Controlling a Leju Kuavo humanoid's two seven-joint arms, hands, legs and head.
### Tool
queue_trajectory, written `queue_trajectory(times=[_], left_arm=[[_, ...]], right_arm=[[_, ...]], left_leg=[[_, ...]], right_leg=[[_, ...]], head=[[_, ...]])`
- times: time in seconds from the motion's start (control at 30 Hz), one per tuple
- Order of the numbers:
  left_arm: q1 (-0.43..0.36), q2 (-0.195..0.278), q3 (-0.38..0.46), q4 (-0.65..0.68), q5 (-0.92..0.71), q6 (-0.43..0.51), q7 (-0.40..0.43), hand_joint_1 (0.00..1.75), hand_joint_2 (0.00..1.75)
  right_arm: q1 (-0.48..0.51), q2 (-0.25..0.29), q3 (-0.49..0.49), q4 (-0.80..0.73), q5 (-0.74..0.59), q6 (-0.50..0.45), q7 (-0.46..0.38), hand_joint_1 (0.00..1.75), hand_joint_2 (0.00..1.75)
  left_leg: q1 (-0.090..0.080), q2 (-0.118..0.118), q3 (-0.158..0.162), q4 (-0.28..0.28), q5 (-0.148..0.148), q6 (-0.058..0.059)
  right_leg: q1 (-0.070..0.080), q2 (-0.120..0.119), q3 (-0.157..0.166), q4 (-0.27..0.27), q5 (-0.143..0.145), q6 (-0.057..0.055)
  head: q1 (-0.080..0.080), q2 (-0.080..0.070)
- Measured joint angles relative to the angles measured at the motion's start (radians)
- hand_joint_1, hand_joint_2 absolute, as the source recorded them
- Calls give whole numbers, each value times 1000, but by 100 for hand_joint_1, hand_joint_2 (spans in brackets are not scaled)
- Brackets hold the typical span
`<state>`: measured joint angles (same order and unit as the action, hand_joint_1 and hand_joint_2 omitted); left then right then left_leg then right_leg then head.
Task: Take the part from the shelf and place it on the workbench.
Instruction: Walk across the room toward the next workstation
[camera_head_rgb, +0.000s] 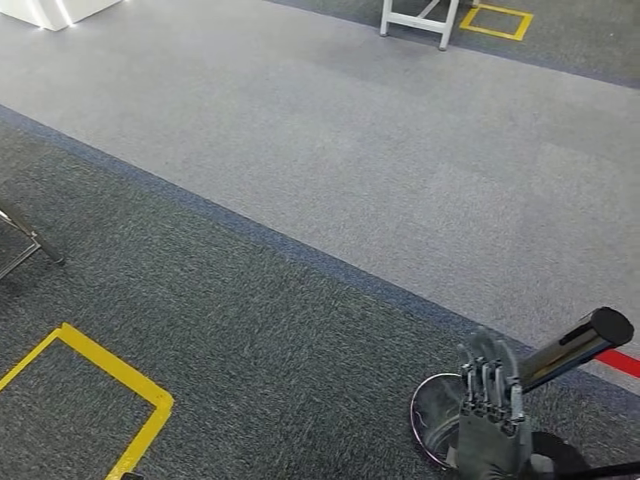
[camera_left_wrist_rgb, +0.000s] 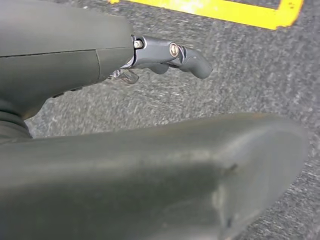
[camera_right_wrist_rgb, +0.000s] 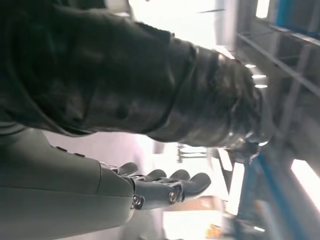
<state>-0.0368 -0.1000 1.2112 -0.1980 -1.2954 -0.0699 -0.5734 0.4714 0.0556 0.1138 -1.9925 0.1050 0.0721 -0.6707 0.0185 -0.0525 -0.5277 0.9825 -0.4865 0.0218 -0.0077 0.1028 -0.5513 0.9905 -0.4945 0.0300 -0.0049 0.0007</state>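
My right hand (camera_head_rgb: 490, 420) is at the lower right of the head view, raised over the carpet, and is empty. Behind it a post stands on the floor, with its black top to the right and its shiny round base (camera_head_rgb: 434, 415) on the hand's left. In the right wrist view the dark shape is the hand's own thumb, with the fingers (camera_right_wrist_rgb: 170, 187) stretched out beside it. My left hand (camera_left_wrist_rgb: 166, 52) hangs over the grey carpet with its fingers straight and nothing in it.
Grey carpet floor with a lighter band across it. A yellow taped square (camera_head_rgb: 113, 375) lies at the lower left, and dark frame legs (camera_head_rgb: 30, 245) stand at the left edge. White table legs (camera_head_rgb: 419, 20) and another yellow square (camera_head_rgb: 498, 20) are far ahead. Red tape (camera_head_rgb: 623, 362) is at the right.
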Motion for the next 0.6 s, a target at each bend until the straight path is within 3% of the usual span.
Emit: queue_trajectory(times=[0.03, 0.1, 0.17, 0.2, 0.23, 0.3, 0.37, 0.4, 0.47, 0.53, 0.6], left_arm=[[-1, -2, 2, 0, 0, -1, 0, 0, 0], [3, -5, 6, 0, -1, -2, -1, 0, 0], [7, -6, 11, 0, -4, -2, -1, 0, 0], [7, -7, 13, 0, -6, -2, 0, 0, 0], [6, -7, 15, 0, -10, -2, 0, 0, 0], [4, -8, 16, 0, -15, -2, 2, 0, 0], [2, -8, 16, 0, -22, -2, 4, 0, 0], [1, -7, 16, 0, -27, -3, 4, 0, 0], [-4, -6, 16, 0, -34, -5, 6, 0, 0], [-6, -4, 16, 0, -38, -9, 10, 0, 0], [-5, -2, 16, 0, -42, -10, 12, 0, 0]], right_arm=[[-5, 11, -14, 47, 21, 27, 2, 0, 0], [-29, 38, -57, 175, 79, 91, 4, 0, 0], [-58, 62, -105, 325, 130, 152, 2, 0, 0], [-71, 70, -125, 399, 147, 174, 1, 0, 0], [-82, 74, -138, 467, 158, 191, 0, 0, 0], [-102, 76, -151, 584, 154, 213, 0, 0, 0], [-123, 74, -146, 670, 123, 237, -1, 0, 0], [-133, 70, -138, 709, 103, 250, -1, 0, 0], [-144, 54, -113, 782, 58, 269, -1, 0, 0], [-154, 36, -83, 851, 8, 267, -1, 0, 0], [-178, 19, -55, 927, -14, 233, -2, 0, 0]], left_leg=[[2, 14, 2, -7, 4, 6], [2, 43, 3, -12, 6, 11], [0, 74, 1, -11, 5, 11], [0, 87, 1, -11, 4, 10], [0, 98, 1, -10, 3, 8], [0, 117, 7, -9, -1, 1], [-2, 132, 17, -8, -8, -12], [-2, 138, 21, -8, -10, -19], [3, 149, 30, -9, -14, -35], [8, 124, 23, 21, -42, -45], [9, 81, -23, 130, -105, -48]], right_leg=[[1, -28, -13, 26, -18, 4], [-1, -84, -67, 135, -83, 11], [-6, -97, -123, 250, -129, 20], [-8, -100, -129, 266, -126, 23], [-9, -105, -112, 237, -103, 24], [-11, -138, -32, 94, -40, 22], [-8, -169, 24, -7, -8, 12], [-5, -173, 29, -18, -8, 6], [-2, -154, 30, -18, -7, -7], [-4, -136, 37, -23, 0, -21], [-4, -114, 39, -24, 7, -31]], head=[[4, 0], [13, 0], [15, 0], [15, 0], [16, 0], [18, 0], [18, 0], [18, 0], [16, 0], [13, 0], [10, 0]])
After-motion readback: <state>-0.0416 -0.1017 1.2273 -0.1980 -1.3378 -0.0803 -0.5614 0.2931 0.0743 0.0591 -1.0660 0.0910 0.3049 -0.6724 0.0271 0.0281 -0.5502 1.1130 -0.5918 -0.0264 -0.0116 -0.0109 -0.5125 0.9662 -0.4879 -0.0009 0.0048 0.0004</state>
